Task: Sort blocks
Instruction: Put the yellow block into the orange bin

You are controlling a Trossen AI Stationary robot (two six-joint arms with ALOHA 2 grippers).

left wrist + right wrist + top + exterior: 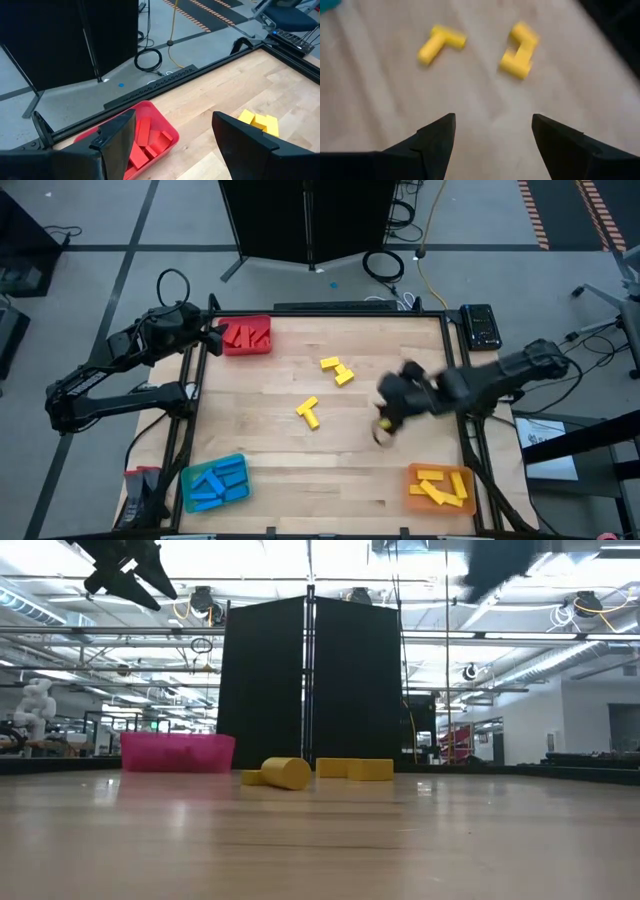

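Now, desk (330, 470): a light wooden top in a dark frame, with three trays at its corners and loose yellow blocks near the middle.
Left gripper (212, 337): hangs over the far left corner just beside the red tray (246, 336); its fingers (112, 142) are spread with nothing between them.
Right gripper (385, 418): sits over the right half of the desk, above bare wood; its fingers (436, 140) stand apart and hold nothing.
Red blocks (247, 335): lie piled inside the red tray at the far left corner.
Blue blocks (218, 479): lie heaped in the blue tray (190, 490) at the near left corner.
Sorted yellow blocks (440, 486): lie in the orange tray (414, 491) at the near right corner.
Loose yellow pair (308, 412): two blocks touching in a T shape near the desk's middle, well apart from every tray.
Loose yellow cluster (338, 370): a few blocks touching each other, toward the far edge from the T pair and near it.
Dark box: a device with rows of knobs or buttons lying on the frame at the far right corner.
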